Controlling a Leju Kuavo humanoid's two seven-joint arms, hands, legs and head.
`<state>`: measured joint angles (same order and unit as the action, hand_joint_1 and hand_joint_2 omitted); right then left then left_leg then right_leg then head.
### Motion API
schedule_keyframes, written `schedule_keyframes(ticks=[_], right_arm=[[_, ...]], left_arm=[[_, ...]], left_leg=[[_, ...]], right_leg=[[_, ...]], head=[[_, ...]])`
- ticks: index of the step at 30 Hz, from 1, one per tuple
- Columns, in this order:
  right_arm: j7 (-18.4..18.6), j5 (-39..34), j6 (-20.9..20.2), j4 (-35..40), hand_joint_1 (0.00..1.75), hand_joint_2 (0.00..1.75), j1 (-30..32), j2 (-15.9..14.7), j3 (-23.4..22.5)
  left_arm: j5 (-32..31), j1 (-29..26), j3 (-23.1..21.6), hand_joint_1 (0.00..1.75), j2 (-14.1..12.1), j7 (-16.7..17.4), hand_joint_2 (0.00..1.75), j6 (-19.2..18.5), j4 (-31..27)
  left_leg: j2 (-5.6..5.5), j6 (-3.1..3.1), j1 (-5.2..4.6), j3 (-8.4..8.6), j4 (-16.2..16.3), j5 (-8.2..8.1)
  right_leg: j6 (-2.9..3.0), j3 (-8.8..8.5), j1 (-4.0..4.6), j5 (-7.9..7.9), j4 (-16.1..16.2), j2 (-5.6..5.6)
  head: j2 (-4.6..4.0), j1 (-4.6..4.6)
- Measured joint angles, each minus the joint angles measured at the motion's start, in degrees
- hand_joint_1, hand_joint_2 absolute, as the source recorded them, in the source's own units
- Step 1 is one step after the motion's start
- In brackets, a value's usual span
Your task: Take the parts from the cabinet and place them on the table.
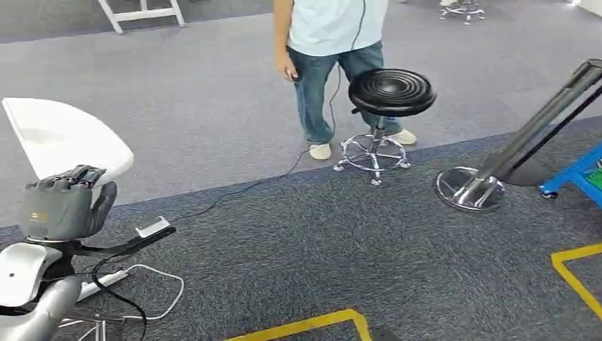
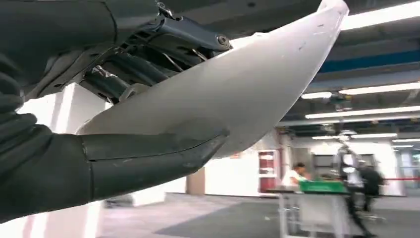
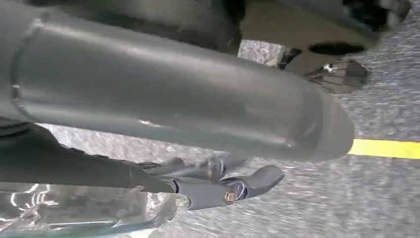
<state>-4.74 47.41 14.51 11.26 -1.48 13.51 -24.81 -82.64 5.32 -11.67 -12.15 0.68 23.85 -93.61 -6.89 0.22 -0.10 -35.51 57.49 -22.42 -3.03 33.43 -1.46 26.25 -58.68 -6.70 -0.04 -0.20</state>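
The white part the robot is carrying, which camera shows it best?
The head view: the white part shows its curved shape above the left hand gripping it. The left wrist view sees its underside close up, partly behind dark fingers. The right wrist view looks at carpet.

Person (image 1: 330,42) behind stool (image 1: 390,92) — robot hand (image 1: 62,206) far left, gripping part (image 1: 60,138).

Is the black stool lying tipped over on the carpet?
No. In the head view the black stool stands upright on its chrome base, beside the person.
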Motion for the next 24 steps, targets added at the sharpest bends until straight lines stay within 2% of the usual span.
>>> schedule_keyframes(ticks=[1,3,4,5,6,7,8,9,10,11,12,13,14,15,16,17,19,20,21,22,23,24], right_arm=[[0.0,0.0,0.0,0.0,0.0,0.0,-0.05,0.0,0.0],[0.07,0.0,0.02,0.0,0.0,0.0,-0.06,0.0,0.0],[0.04,0.02,0.02,0.0,0.0,0.0,-0.11,0.0,0.0],[0.04,0.02,0.02,0.0,0.0,0.0,-0.2,0.02,0.02],[0.0,0.02,0.02,0.0,0.0,0.0,-0.21,0.02,0.0],[0.0,0.02,0.02,0.0,0.0,0.0,-0.12,0.02,0.0],[0.0,0.02,0.02,0.0,0.0,0.0,0.0,0.02,0.0],[0.26,0.52,-0.24,0.0,0.0,0.0,0.07,0.0,0.0],[0.68,1.42,-0.59,0.0,0.0,0.0,0.11,0.0,0.19],[0.9,1.99,-0.72,0.0,0.0,0.0,0.1,0.02,0.48],[1.16,2.36,-0.72,0.0,0.0,0.0,0.05,0.13,0.76],[1.29,2.51,-0.74,0.0,0.0,0.0,0.02,0.2,0.9],[1.38,2.58,-0.85,0.0,0.0,0.0,0.0,0.24,1.12],[1.46,2.67,-0.98,0.0,0.0,0.0,0.01,0.24,1.31],[1.49,2.8,-1.03,0.0,0.0,0.0,0.02,0.24,1.53],[1.49,2.86,-1.07,0.0,0.0,0.0,-0.05,0.26,1.62],[1.49,3.02,-1.16,0.0,0.0,0.0,-0.14,0.3,1.68],[1.49,3.08,-1.18,0.0,0.0,0.0,-0.23,0.35,1.73],[1.44,3.08,-1.09,0.0,0.0,0.0,-0.27,0.41,1.79],[1.44,3.08,-1.09,0.0,0.0,0.0,-0.26,0.46,1.84],[1.44,3.08,-1.09,0.0,0.0,0.0,-0.11,0.46,1.9],[1.48,3.08,-1.09,0.0,0.0,0.0,0.06,0.46,1.95]], left_arm=[[0.02,-0.03,0.0,1.75,0.0,0.0,1.75,0.0,0.0],[0.02,-0.25,0.02,1.75,-0.02,0.0,1.75,0.0,0.0],[0.02,-0.35,0.02,1.75,-0.09,0.0,1.75,0.02,0.0],[0.02,-0.43,0.04,1.75,-0.09,0.0,1.75,0.02,0.0],[0.02,-0.13,0.04,1.75,-0.11,0.0,1.75,0.02,0.0],[0.02,0.06,0.04,1.75,-0.07,0.0,1.75,0.02,0.0],[0.02,0.0,0.02,1.75,0.0,0.0,1.75,0.0,0.0],[-0.22,-0.1,0.02,1.75,0.0,0.15,1.75,-0.63,0.07],[-0.74,-0.1,0.02,1.75,-0.13,0.61,1.75,-1.85,0.22],[-0.81,-0.1,0.07,1.75,-0.33,0.9,1.75,-2.54,0.37],[-0.79,-0.07,0.2,1.75,-0.57,1.03,1.75,-2.84,0.57],[-0.74,0.0,0.35,1.75,-0.77,1.03,1.75,-2.95,0.63],[-0.74,0.17,0.46,1.75,-0.94,1.03,1.75,-3.02,0.68],[-0.74,0.51,0.52,1.75,-1.03,1.03,1.75,-3.06,0.76],[-0.74,0.78,0.52,1.75,-1.01,1.03,1.75,-3.19,0.87],[-0.74,0.77,0.57,1.75,-1.07,1.03,1.75,-3.21,0.94],[-0.74,0.78,0.96,1.75,-1.31,1.03,1.75,-3.26,1.2],[-0.74,0.79,1.01,1.75,-1.36,1.03,1.75,-3.26,1.22],[-0.74,1.04,1.01,1.75,-1.38,1.03,1.75,-3.28,1.25],[-0.74,1.24,1.01,1.75,-1.36,1.03,1.75,-3.28,1.36],[-0.74,1.36,1.01,1.75,-1.36,1.03,1.75,-3.28,1.42],[-0.74,1.33,0.96,1.75,-1.33,1.03,1.75,-3.3,1.51]], left_leg=[[-0.52,-0.3,0.28,-0.29,-0.2,0.28],[-1.97,-1.25,0.85,-0.5,-0.68,0.85],[-2.67,-1.6,0.88,-0.63,-0.71,0.88],[0.88,-1.62,0.55,-0.98,0.08,0.25],[3.95,-1.85,0.37,-2.14,2.5,-1.41],[5.42,-2.08,0.43,-4.28,6.86,-3.71],[6.02,-2.22,0.54,-6.59,11.57,-5.77],[6.2,-2.34,0.6,-8.59,15.66,-7.2],[6.22,-2.47,0.65,-9.57,17.51,-7.28],[6.28,-2.52,0.67,-8.84,16.32,-5.99],[6.47,-2.46,0.66,-6.96,12.65,-3.8],[7.25,-2.36,0.62,-4.21,7.69,-1.56],[9.11,-2.24,0.56,-1.3,2.79,0.17],[12.96,-2.26,-0.08,0.19,0.02,-0.45],[11.64,-1.27,0.0,0.17,-0.2,-0.28],[10.97,-1.03,-0.09,0.09,-0.21,-0.43],[9.36,-0.28,-0.26,0.01,-0.4,-0.33],[8.68,0.09,0.2,0.21,-0.6,-0.12],[8.1,0.45,0.31,0.2,-0.6,-0.15],[7.44,0.76,0.34,0.18,-0.59,-0.12],[6.67,0.96,0.32,0.16,-0.59,-0.17],[5.85,1.0,0.27,0.17,-0.57,-0.19]], right_leg=[[0.04,-0.4,0.2,-0.08,-0.25,0.88],[0.73,-0.43,0.81,-0.26,-0.4,2.01],[1.22,-0.65,0.6,-0.55,0.09,2.88],[1.58,-0.84,0.56,-0.71,0.36,3.77],[2.12,-0.93,0.7,-0.65,0.44,4.45],[2.25,-0.94,0.87,-0.59,0.44,5.32],[2.38,-0.93,0.99,-0.51,0.44,6.2],[2.45,-0.9,1.05,-0.44,0.44,7.11],[2.5,-0.92,1.09,-0.37,0.44,8.09],[2.47,-0.95,1.11,-0.3,0.44,8.94],[2.37,-1.01,1.11,-0.23,0.44,9.76],[2.23,-1.15,1.11,-0.13,0.44,10.46],[1.98,-1.39,1.16,0.03,0.42,11.09],[1.62,-1.52,1.69,0.33,0.33,11.54],[1.33,-1.5,1.97,0.65,0.32,12.08],[1.17,-1.94,2.02,0.74,0.45,12.71],[0.51,-2.54,1.88,0.97,0.77,14.31],[-0.07,-2.01,1.49,1.36,0.37,12.71],[-0.26,-1.33,1.44,2.74,-1.84,9.26],[-0.3,0.69,1.41,4.94,-6.09,7.67],[-0.37,3.36,1.41,7.25,-11.48,7.06],[-0.42,5.76,1.45,8.81,-15.95,6.86]], head=[[0.0,-0.15],[0.0,0.0],[0.0,-0.07],[-0.02,-0.11],[0.0,-0.68],[0.0,-0.52],[0.0,-0.57],[0.0,-0.59],[-0.02,-0.57],[-0.02,-0.57],[-0.02,-0.59],[0.0,-0.59],[0.0,-0.59],[0.0,-0.7],[0.0,-0.39],[0.0,-0.13],[-0.02,-0.24],[0.0,-0.17],[-0.02,0.17],[0.0,0.31],[0.0,0.26],[-0.02,0.39]])
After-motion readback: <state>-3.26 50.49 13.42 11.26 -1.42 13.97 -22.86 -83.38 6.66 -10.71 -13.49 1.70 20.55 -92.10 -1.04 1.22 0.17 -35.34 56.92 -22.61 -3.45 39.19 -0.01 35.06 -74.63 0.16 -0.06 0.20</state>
